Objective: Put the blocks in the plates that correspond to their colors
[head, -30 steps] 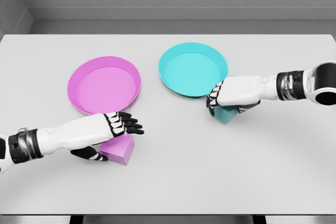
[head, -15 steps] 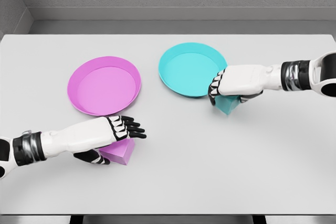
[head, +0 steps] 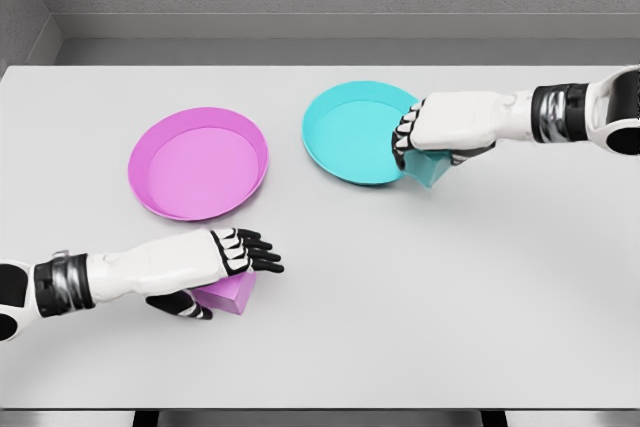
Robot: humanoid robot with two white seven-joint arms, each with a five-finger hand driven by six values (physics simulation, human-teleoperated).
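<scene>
The teal block (head: 434, 168) hangs in my right hand (head: 408, 147), whose fingers are curled over its top; it sits at the right rim of the teal plate (head: 350, 132). Left of that lies the purple plate (head: 198, 165), with nothing in it. The purple block (head: 228, 294) rests on the table in front of the purple plate. My left hand (head: 250, 253) lies over this block with its fingers stretched flat and the thumb low on the block's left side; the hand hides most of the block.
Both plates lie on a light grey table (head: 420, 287). A grey wall runs behind its far edge. The table's front edge is near the bottom of the view.
My right hand has carried the teal block up and back, from the table in front of the teal plate to its right rim. My left hand has sunk lower over the purple block.
</scene>
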